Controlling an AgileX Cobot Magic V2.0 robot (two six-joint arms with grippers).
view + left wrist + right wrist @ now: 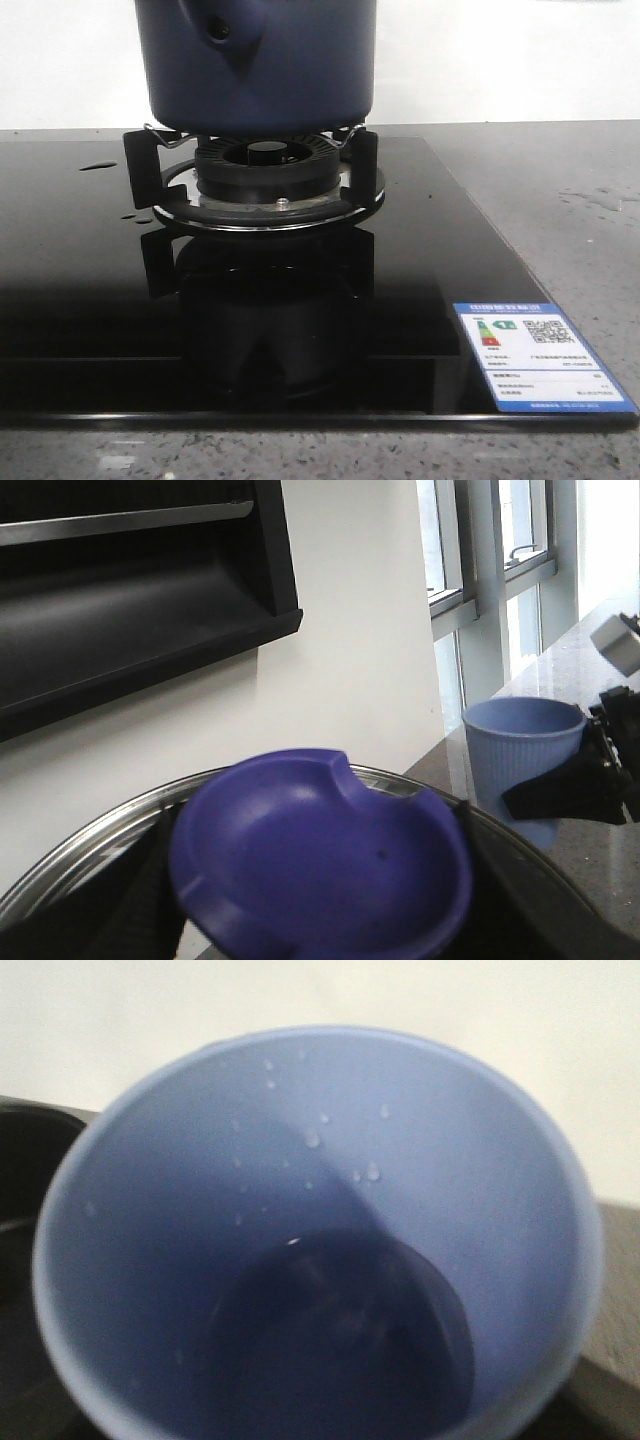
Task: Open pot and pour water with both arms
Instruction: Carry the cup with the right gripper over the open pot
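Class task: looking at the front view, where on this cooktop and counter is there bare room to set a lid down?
Free: black glass in front of the burner, left of the energy label; grey counter to the right. Crowded: the burner, with the pot on it.

A blue-bordered white rectangular sticker [541, 357] is stuck on the near right corner of the glossy black glass cooktop [90, 300]. A coloured energy-rating arrow chart and a QR code are shown on it, but its printed lines are too small to be read.
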